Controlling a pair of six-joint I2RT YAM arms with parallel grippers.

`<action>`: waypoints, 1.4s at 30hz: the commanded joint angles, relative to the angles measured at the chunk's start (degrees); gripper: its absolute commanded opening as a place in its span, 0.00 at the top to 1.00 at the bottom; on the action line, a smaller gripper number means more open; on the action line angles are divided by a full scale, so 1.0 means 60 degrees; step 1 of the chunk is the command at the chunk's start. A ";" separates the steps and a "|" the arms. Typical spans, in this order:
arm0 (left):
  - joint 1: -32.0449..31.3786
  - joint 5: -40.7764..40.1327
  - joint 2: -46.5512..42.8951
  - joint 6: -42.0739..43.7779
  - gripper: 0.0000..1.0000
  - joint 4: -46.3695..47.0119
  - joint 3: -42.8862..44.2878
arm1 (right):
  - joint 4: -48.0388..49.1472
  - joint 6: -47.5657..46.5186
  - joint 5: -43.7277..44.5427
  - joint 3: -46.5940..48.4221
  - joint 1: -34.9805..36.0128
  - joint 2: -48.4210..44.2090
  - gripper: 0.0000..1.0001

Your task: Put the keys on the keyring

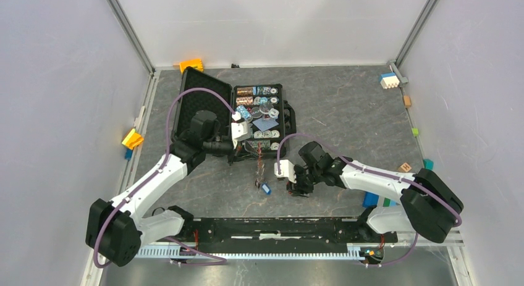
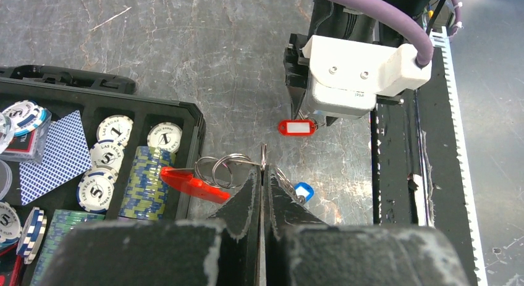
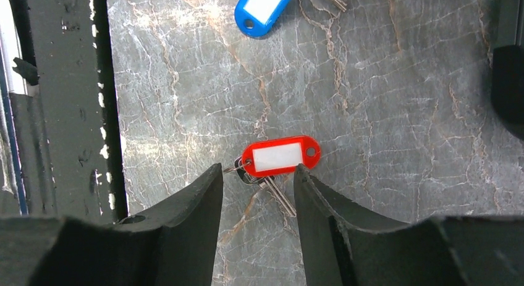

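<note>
While the left hand (image 2: 262, 178) clamps the keyring (image 2: 230, 168) upright, seemingly ready for threading, the right hand (image 3: 258, 175) hangs released over the red key (image 3: 279, 156). The blue key (image 3: 262, 3) lies nearby.

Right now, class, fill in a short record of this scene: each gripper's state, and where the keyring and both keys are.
left gripper: shut on keyring
right gripper: open, over red-tagged key
red-tagged key: lying on table, not on keyring
blue-tagged key: lying on table, apart from red one
</note>
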 commanded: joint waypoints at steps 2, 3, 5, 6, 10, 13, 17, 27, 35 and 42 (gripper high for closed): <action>0.0057 0.0023 0.0141 0.0416 0.98 0.0053 0.0443 | 0.0433 0.0580 0.0224 -0.0093 0.0127 -0.0170 0.47; 0.0052 0.0021 0.0169 0.0435 0.98 0.0053 0.0457 | 0.0427 0.0603 0.0210 -0.0086 0.0156 -0.0164 0.47; 0.0055 0.0001 0.0198 0.0425 0.98 0.0061 0.0473 | 0.0431 0.0649 0.0169 -0.0086 0.0210 -0.0155 0.47; 0.0058 -0.0006 0.0199 0.0431 0.98 0.0053 0.0485 | 0.0431 0.0665 0.0210 -0.0093 0.0245 -0.0137 0.46; 0.0058 -0.0046 0.0184 0.0426 0.98 0.0053 0.0469 | 0.0558 0.0861 0.0503 -0.0107 0.0335 -0.0044 0.46; 0.0058 -0.0054 0.0179 0.0438 0.98 0.0053 0.0458 | 0.0682 0.0992 0.0720 -0.0100 0.0394 0.0040 0.47; 0.0058 -0.0037 0.0156 0.0435 0.98 0.0068 0.0459 | 0.0740 0.1074 0.0980 -0.0078 0.0452 0.0105 0.51; 0.0058 0.0001 0.0212 0.0399 0.98 0.0185 0.0414 | 0.0753 0.1207 0.1221 -0.0072 0.0672 0.0281 0.52; 0.0055 0.0053 0.0194 0.0391 0.98 0.0185 0.0389 | 0.0666 0.1179 0.2128 -0.0054 0.0687 0.0050 0.55; 0.0058 0.0096 0.0174 0.0374 0.98 0.0185 0.0371 | 0.0570 0.1034 0.2805 -0.0056 0.0673 -0.0237 0.62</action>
